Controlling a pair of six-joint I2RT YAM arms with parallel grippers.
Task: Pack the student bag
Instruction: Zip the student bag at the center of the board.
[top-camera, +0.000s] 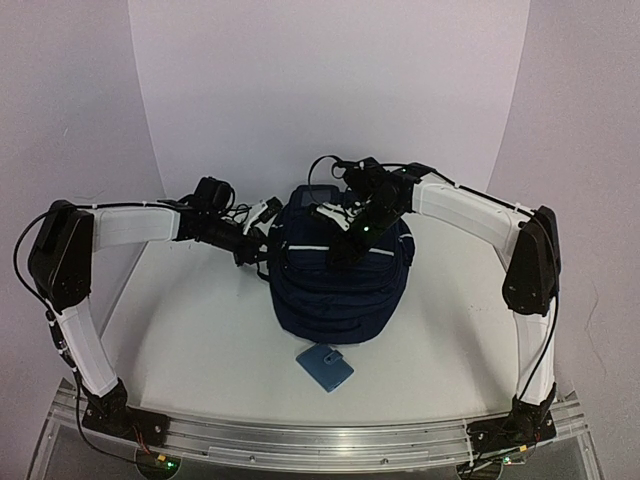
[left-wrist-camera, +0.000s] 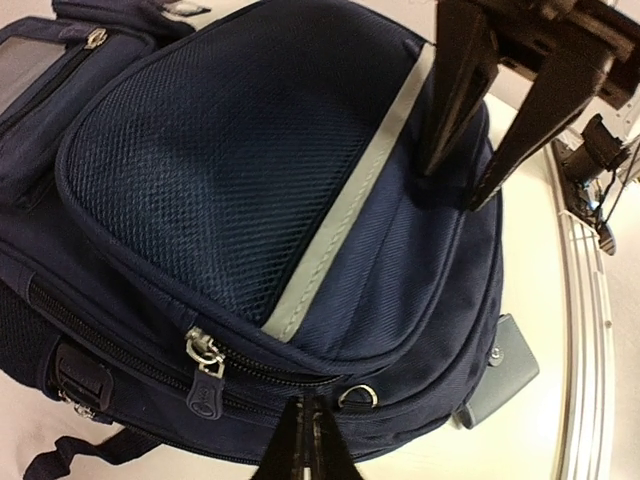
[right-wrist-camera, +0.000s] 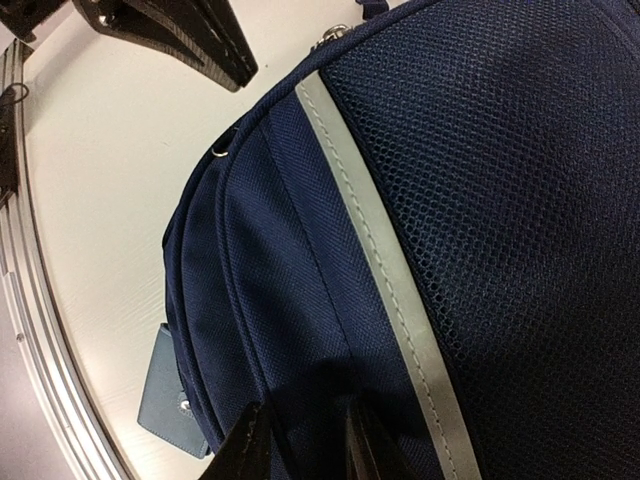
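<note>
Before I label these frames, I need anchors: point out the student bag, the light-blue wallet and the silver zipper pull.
student bag (top-camera: 340, 295), top view, front panel.
light-blue wallet (top-camera: 325, 368), top view, its middle.
silver zipper pull (left-wrist-camera: 204, 352), left wrist view, metal slider.

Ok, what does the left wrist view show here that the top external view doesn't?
Only the left wrist view: a silver zipper pull and a small metal ring on the student bag's zippered seams, with the left gripper's fingertips shut together close by them. Only the top external view: the left arm and right arm whole, the rail at the near edge, the bag's full outline. Both: the student bag, the blue wallet on the table beside it, and the right gripper, fingers apart, tips on the bag.
</note>
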